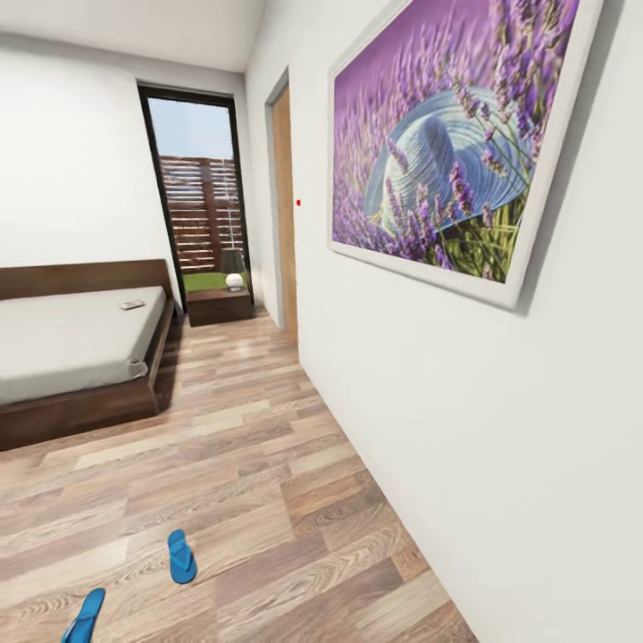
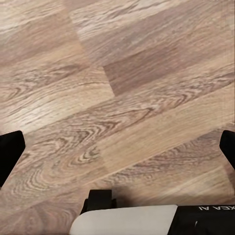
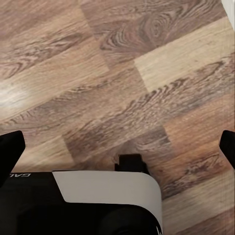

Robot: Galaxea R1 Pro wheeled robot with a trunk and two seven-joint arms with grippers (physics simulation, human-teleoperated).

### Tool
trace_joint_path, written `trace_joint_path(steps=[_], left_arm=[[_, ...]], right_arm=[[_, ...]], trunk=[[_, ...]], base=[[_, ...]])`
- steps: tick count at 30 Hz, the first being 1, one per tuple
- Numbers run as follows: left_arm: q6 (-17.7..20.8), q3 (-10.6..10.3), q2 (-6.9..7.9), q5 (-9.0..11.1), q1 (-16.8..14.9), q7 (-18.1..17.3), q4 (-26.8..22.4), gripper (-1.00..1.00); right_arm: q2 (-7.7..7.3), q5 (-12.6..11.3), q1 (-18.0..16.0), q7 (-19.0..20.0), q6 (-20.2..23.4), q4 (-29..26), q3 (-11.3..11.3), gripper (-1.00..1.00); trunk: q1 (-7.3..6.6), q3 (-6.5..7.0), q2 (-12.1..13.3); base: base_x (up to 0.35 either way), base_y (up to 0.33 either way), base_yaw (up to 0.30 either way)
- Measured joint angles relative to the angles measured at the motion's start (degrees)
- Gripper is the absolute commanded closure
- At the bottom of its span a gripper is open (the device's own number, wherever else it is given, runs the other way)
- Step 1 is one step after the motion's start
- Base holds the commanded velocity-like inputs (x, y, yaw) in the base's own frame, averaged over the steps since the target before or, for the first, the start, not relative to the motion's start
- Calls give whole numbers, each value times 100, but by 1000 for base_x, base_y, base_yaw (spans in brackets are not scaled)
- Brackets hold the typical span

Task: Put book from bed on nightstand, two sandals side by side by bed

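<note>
A bedroom seen from the robot's head camera, looking along a white wall on the right. A large framed picture (image 1: 460, 134) of purple lavender and a pale blue hat hangs on that wall. The floor (image 1: 250, 464) is light wood plank.

At the left stands the bed (image 1: 71, 344), a low platform with a dark brown frame and headboard and a plain light grey mattress. A small flat object (image 1: 132, 304), probably the book (too small to read its cover), lies on the mattress near the headboard, close to the bed's right edge. Just beyond the bed's far right corner, under a tall dark-framed window (image 1: 201, 196) showing a slatted brown fence and grass, sits the nightstand (image 1: 219, 305), a low dark-brown cabinet with a small white round thing (image 1: 234, 281) on its top. A wooden door (image 1: 284, 201) is set in the right wall nearer than the nightstand.

Two bright blue sandals lie on the floor in the foreground, well away from the bed and apart from each other: one (image 1: 181, 555) points toward the far wall, the other (image 1: 84, 616) is angled at the bottom edge.

The left pincer (image 2: 117, 147) hangs over bare planks, its dark fingers at opposite edges of the wrist view, spread wide with nothing between them. The right pincer (image 3: 117, 144) is likewise spread wide over bare floor, holding nothing.
</note>
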Motion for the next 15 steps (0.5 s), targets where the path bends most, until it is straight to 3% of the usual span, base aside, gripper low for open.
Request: trace_joint_path(steps=[8, 15], left_arm=[[0, 3, 0, -4, 0, 0, 0, -100], [-108, 3, 4, -8, 0, 0, -1, -100]], right_arm=[[-10, 0, 1, 0, 1, 1, 0, -100], [-5, 0, 2, 0, 1, 0, -1, -100]], trunk=[[0, 0, 0], [-2, 0, 0]], base=[[0, 0, 273], [73, 0, 53]])
